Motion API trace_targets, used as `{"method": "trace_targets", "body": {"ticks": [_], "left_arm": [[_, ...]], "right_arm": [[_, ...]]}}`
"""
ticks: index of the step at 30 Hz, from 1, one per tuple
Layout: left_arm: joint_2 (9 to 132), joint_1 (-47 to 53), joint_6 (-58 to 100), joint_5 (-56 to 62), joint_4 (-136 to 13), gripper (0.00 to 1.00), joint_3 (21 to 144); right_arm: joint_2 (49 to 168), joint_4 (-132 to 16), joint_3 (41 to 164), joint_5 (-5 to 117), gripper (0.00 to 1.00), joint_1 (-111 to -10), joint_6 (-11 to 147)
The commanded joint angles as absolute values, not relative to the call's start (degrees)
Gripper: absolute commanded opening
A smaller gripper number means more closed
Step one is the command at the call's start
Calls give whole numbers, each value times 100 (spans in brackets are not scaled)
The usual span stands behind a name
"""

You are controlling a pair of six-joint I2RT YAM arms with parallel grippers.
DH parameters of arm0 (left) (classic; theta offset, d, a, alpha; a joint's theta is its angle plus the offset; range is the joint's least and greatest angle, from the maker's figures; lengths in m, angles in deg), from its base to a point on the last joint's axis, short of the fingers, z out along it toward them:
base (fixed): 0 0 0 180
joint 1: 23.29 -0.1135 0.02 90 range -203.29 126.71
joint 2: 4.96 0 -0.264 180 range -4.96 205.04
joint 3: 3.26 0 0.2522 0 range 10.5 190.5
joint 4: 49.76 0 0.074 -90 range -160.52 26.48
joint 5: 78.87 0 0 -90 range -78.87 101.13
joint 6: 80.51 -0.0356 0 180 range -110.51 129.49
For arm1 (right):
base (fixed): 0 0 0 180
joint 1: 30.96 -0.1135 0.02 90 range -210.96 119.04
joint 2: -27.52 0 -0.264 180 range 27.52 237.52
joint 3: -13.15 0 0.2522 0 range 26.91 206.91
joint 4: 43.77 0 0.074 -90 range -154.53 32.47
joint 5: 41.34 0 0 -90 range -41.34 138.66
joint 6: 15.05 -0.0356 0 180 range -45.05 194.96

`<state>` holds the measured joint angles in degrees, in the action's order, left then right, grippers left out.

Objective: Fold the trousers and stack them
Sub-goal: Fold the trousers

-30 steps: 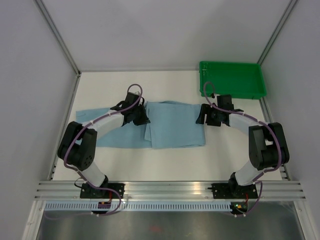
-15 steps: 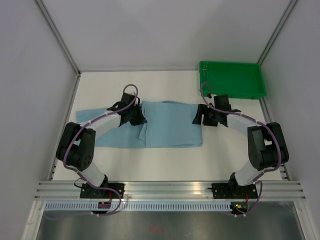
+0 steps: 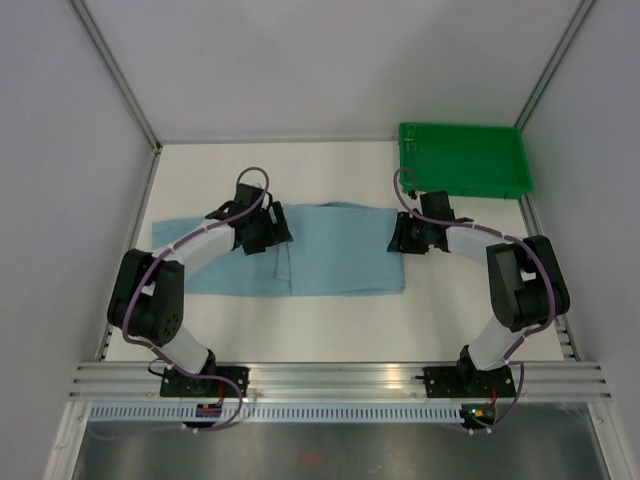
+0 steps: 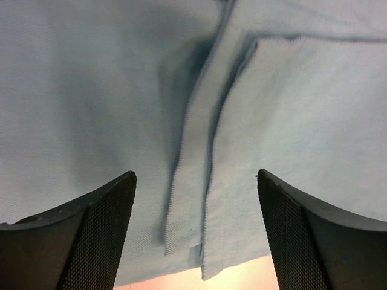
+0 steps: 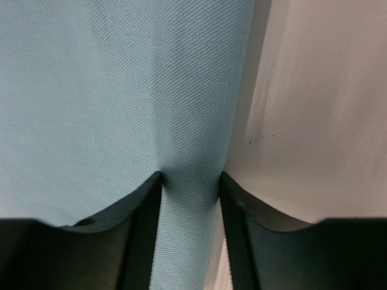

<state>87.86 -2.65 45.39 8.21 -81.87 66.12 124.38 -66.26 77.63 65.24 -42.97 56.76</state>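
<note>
The light blue trousers (image 3: 340, 262) lie flat across the table, with the right part folded over and a doubled hem edge near the middle. My left gripper (image 3: 268, 232) hovers over that fold. In the left wrist view it (image 4: 195, 175) is wide open above the layered hem of the trousers (image 4: 91, 90) and holds nothing. My right gripper (image 3: 400, 238) sits at the trousers' right edge. In the right wrist view its jaws (image 5: 190, 178) stand narrowed but apart. A strip of the trousers' (image 5: 91, 90) edge fills the gap between them.
A green plastic tray (image 3: 465, 165) stands at the back right corner, just behind the right arm. White table (image 3: 300, 320) lies in front of the trousers, and bare table (image 5: 314, 90) shows right of the cloth edge. Walls and aluminium rails enclose the table.
The left gripper opened and let go of the cloth, which now lies flatter. The right gripper stayed at the trousers' right edge and its jaws narrowed.
</note>
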Motion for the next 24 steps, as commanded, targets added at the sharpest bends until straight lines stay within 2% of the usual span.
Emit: {"method": "trace_targets", "body": {"ticks": [1, 2, 5, 6, 11, 20, 23, 24], "left_arm": [[8294, -588, 4044, 1244, -8531, 88, 7272], [8241, -702, 4026, 1262, -8671, 89, 7342], [7961, -1255, 3990, 1201, -8847, 90, 7422], [7872, -1535, 3973, 1218, -8874, 90, 7353], [7380, -2170, 3814, 1569, -9076, 91, 7080], [6826, -3014, 3701, 1965, -9367, 91, 6439], [6738, -3208, 3516, 2018, -9358, 88, 6306], [6737, -3243, 3446, 2079, -9367, 83, 6245]], "right_arm": [[12560, -6553, 7956, 6457, 44, -4335, 5676], [12569, -6544, 8008, 6466, 40, -4335, 5641], [12613, -6526, 8105, 6492, 13, -4335, 5527], [12613, -6570, 8131, 6449, 0, -4335, 5483], [12376, -7044, 8448, 6088, 0, -4064, 5719], [11822, -8152, 9177, 5588, 0, -2718, 6836], [11734, -8363, 9414, 5683, 0, -2648, 6941], [11726, -8572, 9510, 5901, 0, -2656, 6968]]}}
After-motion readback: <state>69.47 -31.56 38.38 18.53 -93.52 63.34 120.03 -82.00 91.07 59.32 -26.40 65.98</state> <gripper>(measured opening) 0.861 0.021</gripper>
